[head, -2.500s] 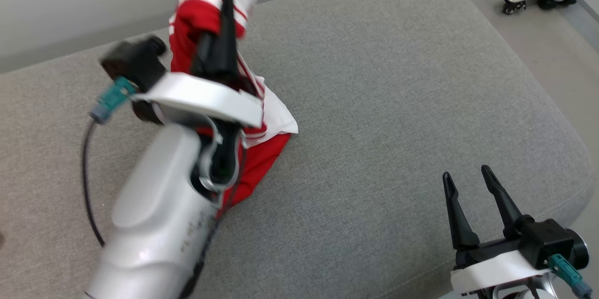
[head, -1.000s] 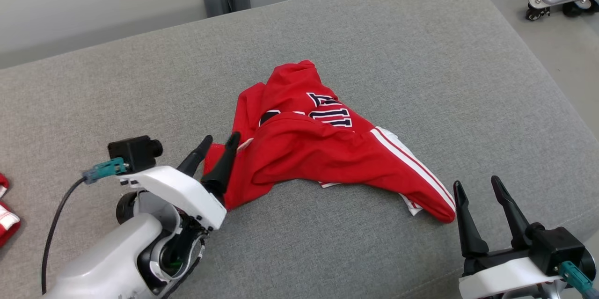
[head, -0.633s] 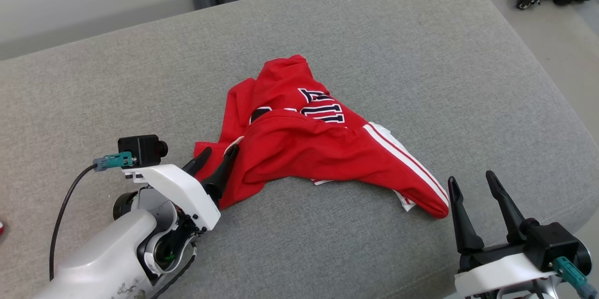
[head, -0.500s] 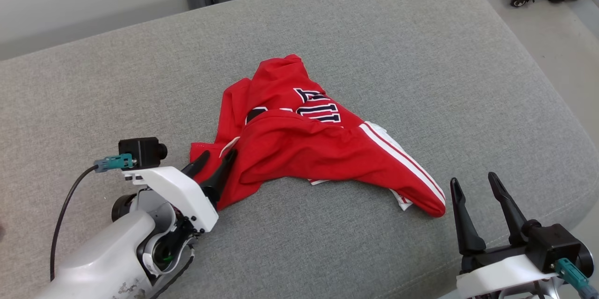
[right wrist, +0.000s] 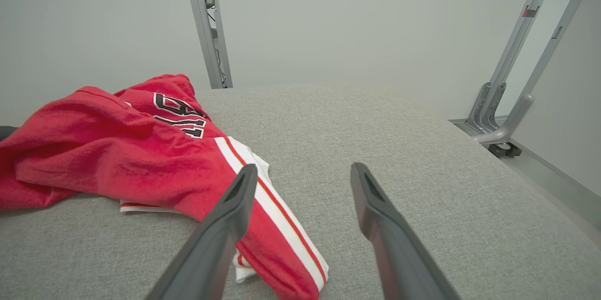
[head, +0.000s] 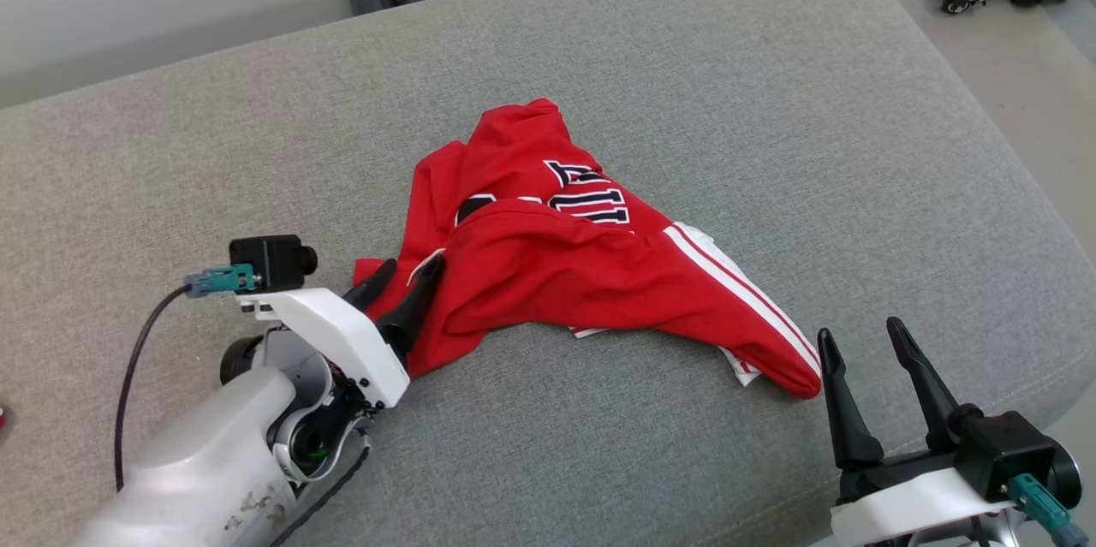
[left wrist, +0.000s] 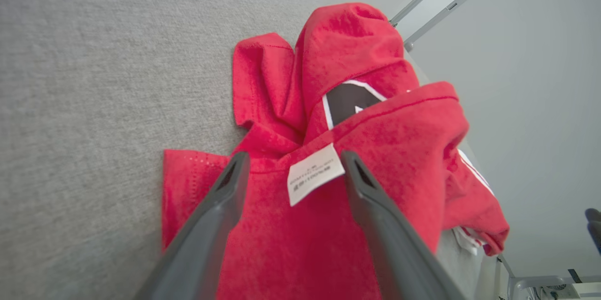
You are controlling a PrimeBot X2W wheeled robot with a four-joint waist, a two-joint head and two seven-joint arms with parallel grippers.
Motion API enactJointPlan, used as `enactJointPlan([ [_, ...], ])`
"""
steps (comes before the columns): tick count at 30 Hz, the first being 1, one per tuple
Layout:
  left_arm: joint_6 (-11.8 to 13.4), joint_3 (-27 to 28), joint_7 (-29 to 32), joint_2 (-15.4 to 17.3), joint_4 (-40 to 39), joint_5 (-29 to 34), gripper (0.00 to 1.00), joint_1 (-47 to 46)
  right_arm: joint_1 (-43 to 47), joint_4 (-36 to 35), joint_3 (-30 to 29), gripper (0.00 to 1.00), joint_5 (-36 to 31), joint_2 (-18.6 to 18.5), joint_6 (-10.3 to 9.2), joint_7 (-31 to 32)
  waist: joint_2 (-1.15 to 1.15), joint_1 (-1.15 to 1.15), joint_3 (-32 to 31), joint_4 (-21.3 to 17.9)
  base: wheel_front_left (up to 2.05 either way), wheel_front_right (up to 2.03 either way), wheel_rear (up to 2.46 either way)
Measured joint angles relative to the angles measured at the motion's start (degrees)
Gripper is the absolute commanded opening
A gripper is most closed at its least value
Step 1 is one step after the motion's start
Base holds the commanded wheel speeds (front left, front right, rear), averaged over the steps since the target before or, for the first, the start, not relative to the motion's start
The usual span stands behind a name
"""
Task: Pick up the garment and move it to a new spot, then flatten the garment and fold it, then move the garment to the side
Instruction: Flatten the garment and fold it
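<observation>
a crumpled red knit garment [head: 556, 273] with white stripes lay midway on the grey woven bench [head: 771, 102], bare upholstery all round; left gripper [head: 413, 263] stood spread over its near-left hem, right gripper [head: 860, 328] spread, empty, by the near-right edge

matt red cloth garment [head: 548, 264], rough woven cushion [head: 771, 145]

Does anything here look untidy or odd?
The red garment lies crumpled on the grey cushion, folded over itself so its lettering is partly hidden. Its white tag sticks out between the open fingers of the left gripper.
</observation>
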Motion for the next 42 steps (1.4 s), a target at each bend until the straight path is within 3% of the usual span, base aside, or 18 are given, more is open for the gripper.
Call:
enactJointPlan([
  [1,-0.3,-0.1,0.4,-0.3,0.4,-0.2,0.60,0.0,0.0,0.0,0.0,1.00,-0.1,0.0,0.00,0.0,0.00,0.00,0.0,0.0,0.00,0.00,0.00],
  [3,-0.7,-0.5,0.6,-1.0,1.2,-0.2,0.00,0.0,0.0,0.1,0.1,1.00,-0.1,0.0,0.00,0.0,0.00,0.00,0.1,0.0,0.00,0.00,0.00],
  [12,-2.2,-1.4,-1.3,-1.7,3.8,2.3,0.00,-1.5,0.0,0.2,-0.3,1.00,0.1,0.0,0.00,0.0,0.00,0.00,0.0,0.0,0.00,0.00,0.00],
  [17,-1.6,-2.9,-4.6,0.3,-2.7,7.1,0.00,-1.9,1.5,0.2,-1.7,1.00,0.1,0.0,0.00,0.0,0.00,0.00,-1.1,1.3,0.00,0.00,0.00],
  [20,0.0,-5.3,-4.4,2.8,-12.1,9.0,0.00,1.4,2.4,0.3,-2.1,1.00,-0.2,0.0,0.00,0.0,0.00,0.00,-2.1,2.6,0.00,0.00,0.00],
  [25,6.6,-9.0,-2.2,8.1,-27.1,10.3,0.00,10.6,3.3,0.4,-2.2,1.00,-0.6,0.0,0.00,0.0,0.00,0.00,-3.7,5.3,0.00,0.00,0.00],
  [29,10.7,-9.8,-2.1,9.5,-29.7,9.6,0.00,16.8,3.5,0.6,-1.9,1.00,-0.8,0.0,0.00,0.0,0.00,0.00,-4.4,7.9,0.00,0.00,0.00],
  [36,10.7,-10.0,-3.6,7.1,-26.1,8.0,0.00,22.5,3.9,1.0,-2.1,1.00,-1.6,0.0,0.00,0.0,0.00,0.00,-5.7,11.3,0.00,0.00,0.00],
  [42,10.8,-8.9,-4.9,9.8,-27.5,6.6,0.00,26.2,5.5,1.3,-2.6,1.00,-2.2,0.0,0.00,0.0,0.00,0.00,-7.7,12.4,0.00,0.00,0.00],
])
